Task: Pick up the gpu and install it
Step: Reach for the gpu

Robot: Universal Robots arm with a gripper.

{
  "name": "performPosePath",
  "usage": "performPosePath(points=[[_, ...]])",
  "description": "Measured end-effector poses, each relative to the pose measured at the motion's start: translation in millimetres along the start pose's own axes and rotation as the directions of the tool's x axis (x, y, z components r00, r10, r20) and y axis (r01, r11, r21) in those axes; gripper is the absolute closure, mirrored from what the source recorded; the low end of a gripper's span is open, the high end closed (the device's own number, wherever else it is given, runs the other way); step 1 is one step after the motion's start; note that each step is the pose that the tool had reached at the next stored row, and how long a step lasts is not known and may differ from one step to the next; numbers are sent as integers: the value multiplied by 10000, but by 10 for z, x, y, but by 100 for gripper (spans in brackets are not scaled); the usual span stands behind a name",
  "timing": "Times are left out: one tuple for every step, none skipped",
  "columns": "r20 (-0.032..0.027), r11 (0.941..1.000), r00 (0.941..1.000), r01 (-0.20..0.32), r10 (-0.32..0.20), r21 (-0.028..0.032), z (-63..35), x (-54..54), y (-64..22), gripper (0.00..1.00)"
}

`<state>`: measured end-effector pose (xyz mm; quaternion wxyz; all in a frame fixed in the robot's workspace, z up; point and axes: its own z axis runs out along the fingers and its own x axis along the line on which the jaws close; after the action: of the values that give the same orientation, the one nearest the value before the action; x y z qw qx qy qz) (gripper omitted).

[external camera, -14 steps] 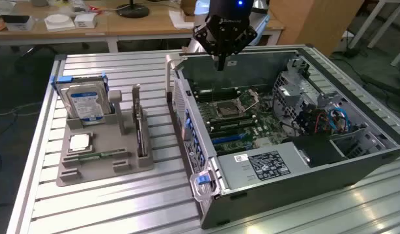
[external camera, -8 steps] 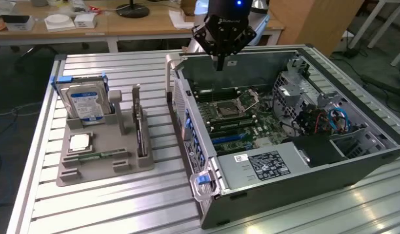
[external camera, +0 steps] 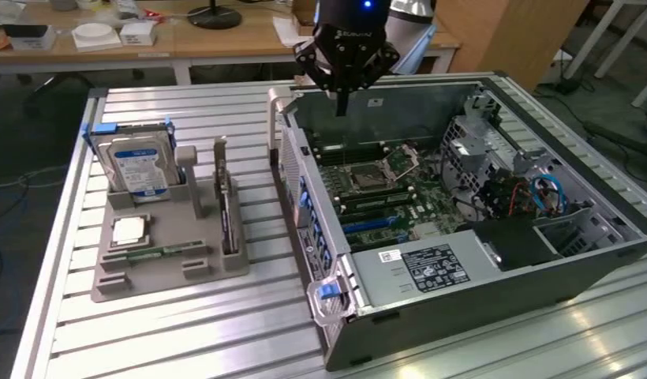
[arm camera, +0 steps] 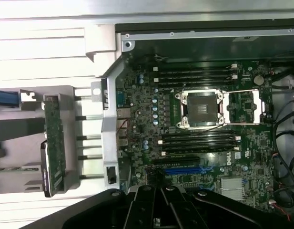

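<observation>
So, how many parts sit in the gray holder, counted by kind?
Hard drive: 1
CPU: 1
Memory stick: 1
GPU: 1
Total: 4

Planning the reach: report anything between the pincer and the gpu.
Only the case's side wall lies between the shut pincer and the gpu, upright in its grey holder. The pincer hangs higher than that wall, so nothing visible blocks it.

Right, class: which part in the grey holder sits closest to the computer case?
The gpu, standing on edge at the holder edge facing the case; hard drive, processor and memory stick are farther.
</observation>
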<state>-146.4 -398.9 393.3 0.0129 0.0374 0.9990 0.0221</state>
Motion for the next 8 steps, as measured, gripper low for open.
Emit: performPosePath(points=[[0, 10000, 10000, 1, -1, -1, -1, 32, -2, 90], [0, 10000, 10000, 1, -1, 0, -2, 64, -5, 90], [1, 10000, 10000, 2, -2, 0, -3, 96, -7, 90], [1, 10000, 10000, 1, -1, -1, -3, 128, -10, 90], [1, 10000, 10000, 0, 0, 0, -4, 157, -12, 90], [2, 10000, 10000, 0, 0, -1, -5, 187, -14, 90], [1, 10000, 10000, 1, -1, 0, -6, 216, -16, 90], [1, 10000, 10000, 1, -1, 0, -7, 246, -18, 90]])
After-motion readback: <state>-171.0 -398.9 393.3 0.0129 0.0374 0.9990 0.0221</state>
